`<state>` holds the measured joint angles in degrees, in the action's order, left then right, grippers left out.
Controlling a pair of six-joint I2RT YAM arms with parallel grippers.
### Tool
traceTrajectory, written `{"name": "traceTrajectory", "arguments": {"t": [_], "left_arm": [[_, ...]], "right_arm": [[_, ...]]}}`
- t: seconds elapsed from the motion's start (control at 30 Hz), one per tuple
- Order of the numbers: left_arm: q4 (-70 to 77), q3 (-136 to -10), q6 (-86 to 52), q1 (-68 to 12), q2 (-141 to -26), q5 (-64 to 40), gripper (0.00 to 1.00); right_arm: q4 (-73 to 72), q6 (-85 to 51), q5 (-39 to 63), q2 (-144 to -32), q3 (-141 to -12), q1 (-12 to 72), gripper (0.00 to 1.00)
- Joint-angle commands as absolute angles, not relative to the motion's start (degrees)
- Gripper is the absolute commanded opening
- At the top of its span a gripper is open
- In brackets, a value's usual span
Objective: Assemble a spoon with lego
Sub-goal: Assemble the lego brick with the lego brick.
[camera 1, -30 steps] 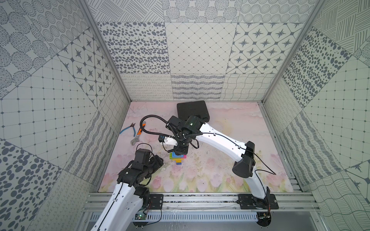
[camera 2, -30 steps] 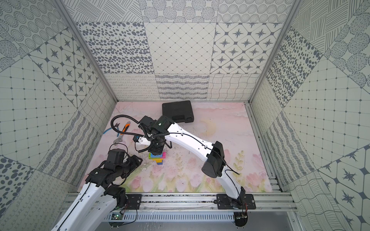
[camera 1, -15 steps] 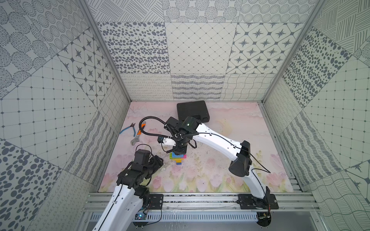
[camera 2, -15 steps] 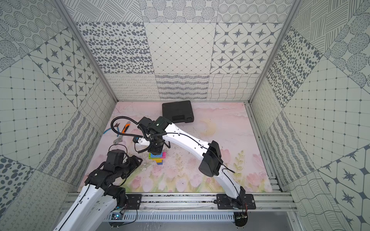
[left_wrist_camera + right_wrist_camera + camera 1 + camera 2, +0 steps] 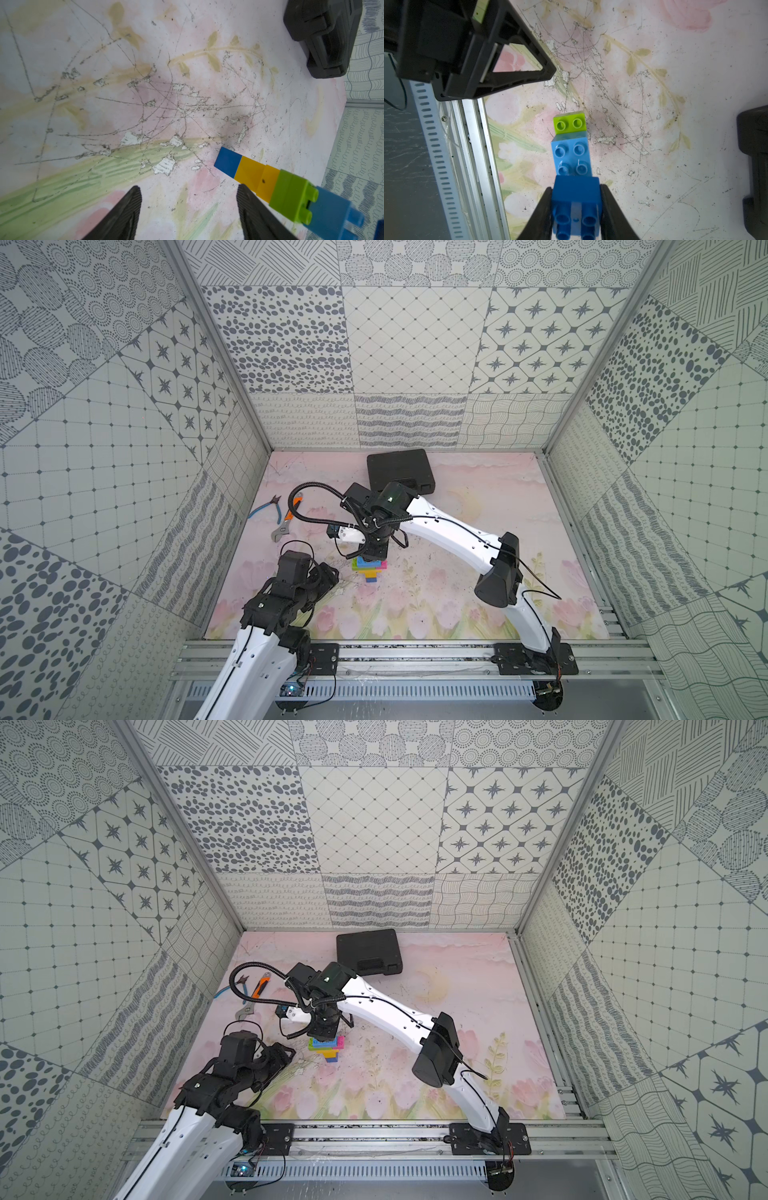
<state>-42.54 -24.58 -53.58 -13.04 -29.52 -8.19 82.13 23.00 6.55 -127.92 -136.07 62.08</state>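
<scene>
Nearest the rail, the left gripper hangs low over the scratched floral mat with its jaws apart and nothing between them. One finger sits just beside the stem of the spoon.

And there's the spoon, left of centre on the mat in both top views: a blue tip, then yellow, then the wide green and pink layer. Whether it rests on the mat or hangs just above it, I can't tell.

At its far end, the right gripper is clamped on a dark blue brick, just above the light blue brick, with the lime green brick beyond. The dark blue one isn't seated on the light blue one's studs.

Here's the danger. Only one arm has hold of anything. If the right arm presses, nothing braces the stem, so the stack may skid or pivot and a joint could pop. A crooked press would leave the brick skewed. If the arm pulls away clamped, the brick may come off again. A small drift of that open left finger could knock the stem.

Further back lie an orange-handled wrench, blue-handled pliers and a black case, the two tools close together.
</scene>
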Motion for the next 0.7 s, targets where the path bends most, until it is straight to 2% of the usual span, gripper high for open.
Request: {"name": "traceTrajectory", "arguments": {"t": [0.0, 0.67], "left_arm": [[-42.63, -24.35, -53.90, -12.81, -29.20, -7.88, 0.74], [-49.07, -23.14, -61.41, -12.82, -21.26, -3.66, 0.74]], "right_arm": [[82.04, 23.97, 6.07, -129.18, -136.25, 62.40, 0.00], [82.31, 23.86, 6.15, -131.13, -135.98, 63.24, 0.00]]}}
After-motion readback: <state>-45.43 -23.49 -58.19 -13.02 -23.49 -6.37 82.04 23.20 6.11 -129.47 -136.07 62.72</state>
